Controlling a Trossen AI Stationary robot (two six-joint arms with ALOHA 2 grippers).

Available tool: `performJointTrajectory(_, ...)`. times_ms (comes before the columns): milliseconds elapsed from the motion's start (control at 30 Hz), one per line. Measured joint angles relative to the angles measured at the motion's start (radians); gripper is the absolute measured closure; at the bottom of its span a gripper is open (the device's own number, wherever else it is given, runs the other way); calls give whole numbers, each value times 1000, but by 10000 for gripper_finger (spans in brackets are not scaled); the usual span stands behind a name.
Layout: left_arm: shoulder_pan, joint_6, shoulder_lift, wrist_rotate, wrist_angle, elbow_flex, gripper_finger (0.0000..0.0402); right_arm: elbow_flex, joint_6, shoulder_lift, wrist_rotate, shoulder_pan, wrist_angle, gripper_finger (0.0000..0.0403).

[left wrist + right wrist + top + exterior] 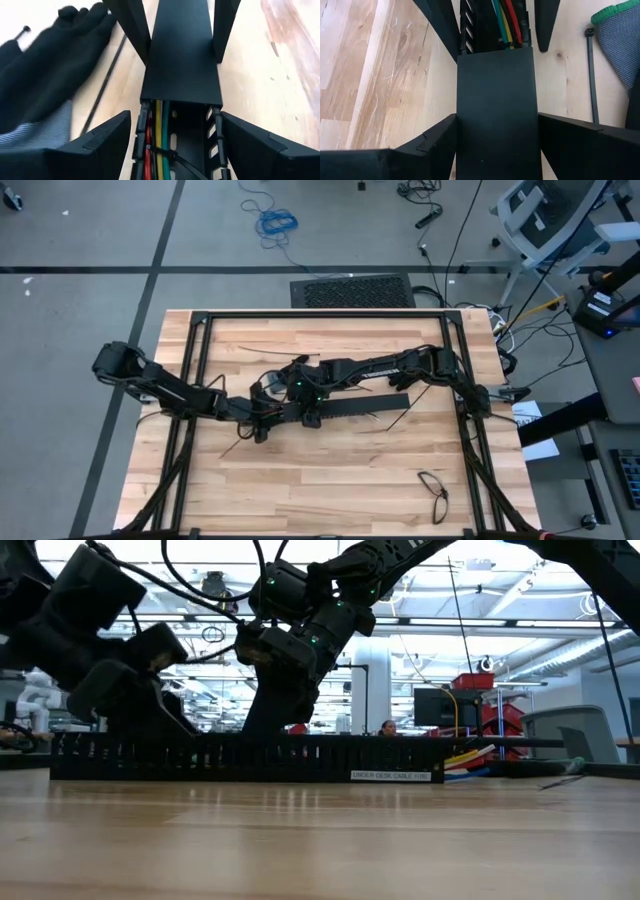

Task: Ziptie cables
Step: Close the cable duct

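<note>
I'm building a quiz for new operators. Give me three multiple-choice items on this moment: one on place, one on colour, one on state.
1. The left gripper and right gripper are:
A parked at opposite corners
B astride the black channel on the table
C raised high above it

2. The cables in the channel are:
A blue, orange
B all white
C red, yellow, green

3. The channel is:
A partly lidded
B fully lidded
C lidless

B: both flank the channel.
C: those colours show.
A: the lid ends where the cables emerge.
</note>
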Motion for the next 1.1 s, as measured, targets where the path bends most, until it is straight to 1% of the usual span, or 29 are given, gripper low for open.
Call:
performJointTrajectory(100,1,-5,60,20,48,0,112,0,0,0,0,-1,0,163)
performJointTrajectory(200,0,-8,84,22,49,0,112,0,0,0,0,-1,0,163)
performJointTrajectory(400,0,-6,34,21,46,2,112,0,0,0,0,-1,0,163)
performJointTrajectory(533,0,-6,12,0,37,2,112,0,0,0,-1,-1,0,163)
performJointTrajectory(833,-1,-4,11,6,-14,2,112,0,0,0,-2,-1,0,163)
performJointTrajectory(1100,-1,1,11,12,-16,2,112,0,0,0,-2,-1,0,163)
